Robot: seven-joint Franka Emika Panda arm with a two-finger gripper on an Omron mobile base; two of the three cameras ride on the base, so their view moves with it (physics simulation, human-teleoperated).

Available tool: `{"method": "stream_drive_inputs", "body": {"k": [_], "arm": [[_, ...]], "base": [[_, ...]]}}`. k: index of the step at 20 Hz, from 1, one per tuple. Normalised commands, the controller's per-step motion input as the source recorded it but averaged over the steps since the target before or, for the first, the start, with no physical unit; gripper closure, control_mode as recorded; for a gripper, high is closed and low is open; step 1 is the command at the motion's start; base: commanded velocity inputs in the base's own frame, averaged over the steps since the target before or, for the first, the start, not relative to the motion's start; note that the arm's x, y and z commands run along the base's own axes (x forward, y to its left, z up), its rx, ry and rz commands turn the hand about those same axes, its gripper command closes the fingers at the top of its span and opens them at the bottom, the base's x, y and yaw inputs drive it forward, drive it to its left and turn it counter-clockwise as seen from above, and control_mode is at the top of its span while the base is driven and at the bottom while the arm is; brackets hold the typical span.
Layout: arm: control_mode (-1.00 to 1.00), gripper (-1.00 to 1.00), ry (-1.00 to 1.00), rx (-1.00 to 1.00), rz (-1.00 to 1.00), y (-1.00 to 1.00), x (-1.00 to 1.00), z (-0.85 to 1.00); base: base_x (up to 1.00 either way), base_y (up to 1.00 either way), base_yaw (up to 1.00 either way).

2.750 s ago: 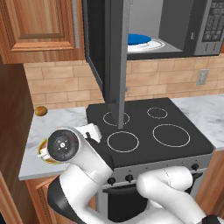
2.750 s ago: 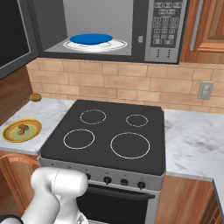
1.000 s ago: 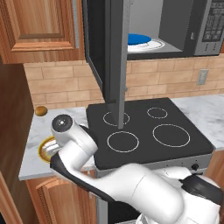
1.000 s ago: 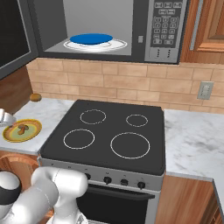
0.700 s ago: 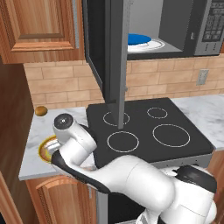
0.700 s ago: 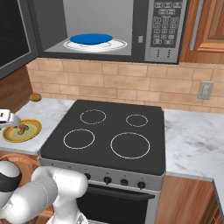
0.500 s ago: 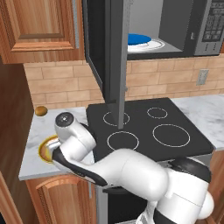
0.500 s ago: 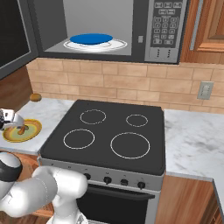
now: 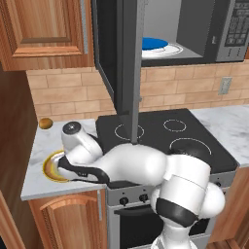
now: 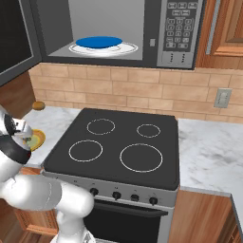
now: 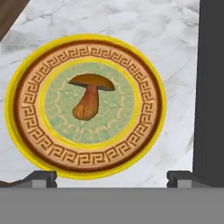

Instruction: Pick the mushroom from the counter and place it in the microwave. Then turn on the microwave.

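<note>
Mushroom (image 11: 89, 97) in the hand view lies on a yellow-rimmed plate (image 11: 26, 92) on the marble counter (image 11: 109, 19), gripper (image 11: 111, 177) above it, jaws spread wide, grasping nothing. Left base view: arm bent over the plate (image 9: 48, 168); microwave (image 9: 204, 34) open. Right base view: blue dish (image 10: 98, 42) inside the microwave (image 10: 180, 33).

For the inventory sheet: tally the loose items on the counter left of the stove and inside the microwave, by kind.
Mushroom: 1, lying on the yellow-rimmed plate
Plates: 2, the yellow-rimmed plate on the counter and a blue plate in the open microwave
Brown ball: 1, on the counter by the wall
Total: 4
</note>
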Motion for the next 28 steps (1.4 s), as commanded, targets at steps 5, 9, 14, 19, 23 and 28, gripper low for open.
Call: {"method": "stream_drive_inputs", "body": {"k": [5,9,14,19,23,28], "arm": [[-1.0,-1.0,0.08,0.0,0.0,0.27,0.29,-0.31],[-1.0,-1.0,0.04,0.0,0.0,0.26,0.21,-0.28],[-1.0,-1.0,0.0,0.0,0.0,0.22,0.22,-0.19],[-1.0,-1.0,0.0,0.0,-0.01,0.15,0.25,-0.13],[-1.0,-1.0,0.0,0.0,-0.01,0.11,0.19,-0.15],[-1.0,-1.0,0.0,0.0,-0.01,0.13,0.23,-0.13]], "base": [[0.0,0.0,0.0],[0.0,0.0,0.0],[0.0,0.0,0.0],[0.0,0.0,0.0],[0.0,0.0,0.0],[0.0,0.0,0.0]]}}
